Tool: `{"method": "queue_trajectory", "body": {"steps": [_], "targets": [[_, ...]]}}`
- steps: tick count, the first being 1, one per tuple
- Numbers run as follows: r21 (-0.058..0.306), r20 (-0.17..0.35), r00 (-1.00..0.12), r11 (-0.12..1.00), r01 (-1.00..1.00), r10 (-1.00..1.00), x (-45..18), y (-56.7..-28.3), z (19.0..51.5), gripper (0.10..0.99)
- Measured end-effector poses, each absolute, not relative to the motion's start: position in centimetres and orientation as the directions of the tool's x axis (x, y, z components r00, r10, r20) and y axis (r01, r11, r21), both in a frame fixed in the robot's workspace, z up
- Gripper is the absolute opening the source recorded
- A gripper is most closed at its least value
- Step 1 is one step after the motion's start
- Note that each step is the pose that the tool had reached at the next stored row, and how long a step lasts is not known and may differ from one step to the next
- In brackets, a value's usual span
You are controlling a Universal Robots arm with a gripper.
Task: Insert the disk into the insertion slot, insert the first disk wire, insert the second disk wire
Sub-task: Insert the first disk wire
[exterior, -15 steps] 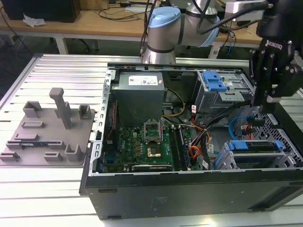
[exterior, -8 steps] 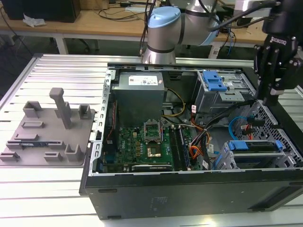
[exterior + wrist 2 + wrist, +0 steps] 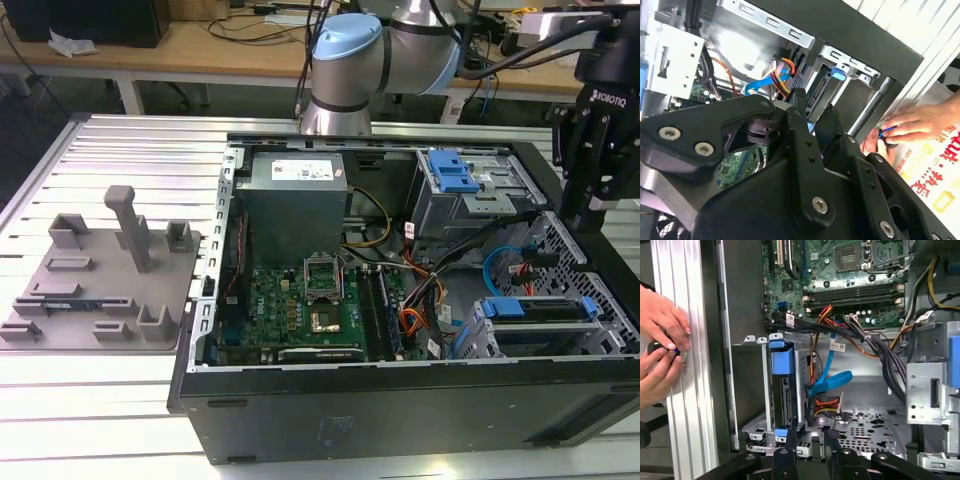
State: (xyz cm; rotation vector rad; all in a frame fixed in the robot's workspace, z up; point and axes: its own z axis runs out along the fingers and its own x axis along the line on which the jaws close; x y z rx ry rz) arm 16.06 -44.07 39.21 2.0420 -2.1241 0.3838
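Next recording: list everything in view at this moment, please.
computer case: one, black, open, on slotted metal table
motherboard: one, green, inside case
power supply: one, grey, inside case
the disk: one, silver with blue caddy, in the insertion slot
second disk wire: one, blue, by the disk's end
first disk wire: one, orange-red, beside the blue one
bay with blue lever: one, grey, inside case
fixture tray: one, grey, exterior view's left of case
gripper: one, black, open, near the slot
hands: two, at table beside case
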Motion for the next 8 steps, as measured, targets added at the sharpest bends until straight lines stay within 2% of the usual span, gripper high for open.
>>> {"method": "queue_trajectory", "body": {"steps": [4,8], "targets": [[-0.068,0.332,-0.051,0.03,-0.997,-0.942,15.93,-44.07,38.99,0.353],[-0.073,0.342,-0.061,0.039,-0.997,-0.938,15.56,-44.05,38.65,0.353]]}}
